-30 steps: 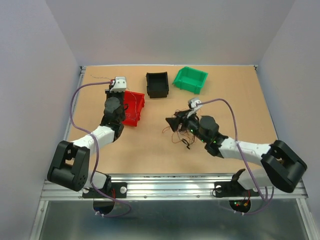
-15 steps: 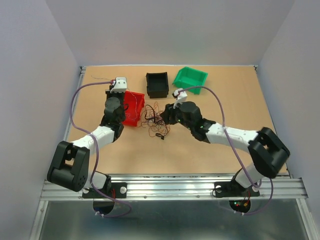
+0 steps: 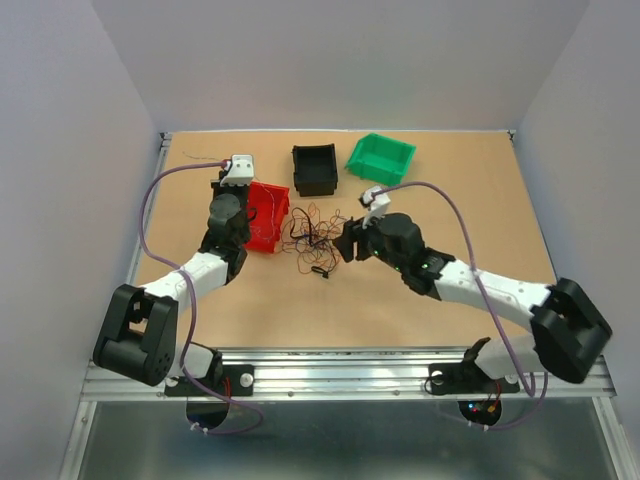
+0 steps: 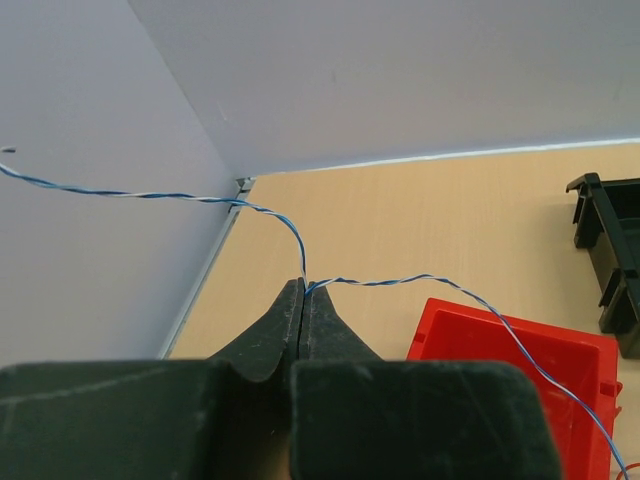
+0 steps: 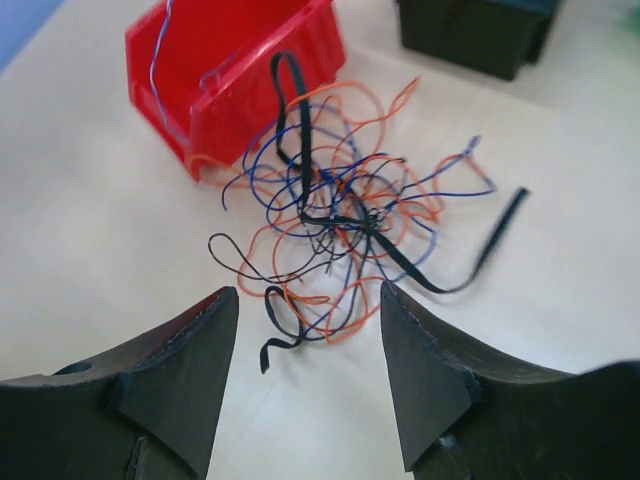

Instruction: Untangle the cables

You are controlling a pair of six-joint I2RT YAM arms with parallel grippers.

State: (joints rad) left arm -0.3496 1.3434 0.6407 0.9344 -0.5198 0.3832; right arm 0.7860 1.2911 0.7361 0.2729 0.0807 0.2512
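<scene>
The cables (image 3: 314, 238) lie in a loose tangle on the table just right of the red bin (image 3: 266, 214): thin orange, blue and black wires and a flat black strap, clear in the right wrist view (image 5: 340, 215). My right gripper (image 3: 346, 243) is open and empty, just right of the tangle, its jaws (image 5: 308, 290) spread in front of the nearest loops without touching them. My left gripper (image 3: 220, 180) is at the left of the red bin and shut on a blue-and-white twisted wire (image 4: 400, 281), pinched at its tips (image 4: 304, 285). This wire runs down into the red bin (image 4: 520, 370).
A black bin (image 3: 314, 168) and a green bin (image 3: 381, 158) stand at the back of the table. The red bin (image 5: 225, 75) and black bin (image 5: 480, 30) also show in the right wrist view. The left wall and table edge (image 4: 215, 260) are close to the left gripper.
My right gripper carried the tangle left from the table's middle to beside the red bin, let it go and drew back slightly right. The left arm has not moved.
</scene>
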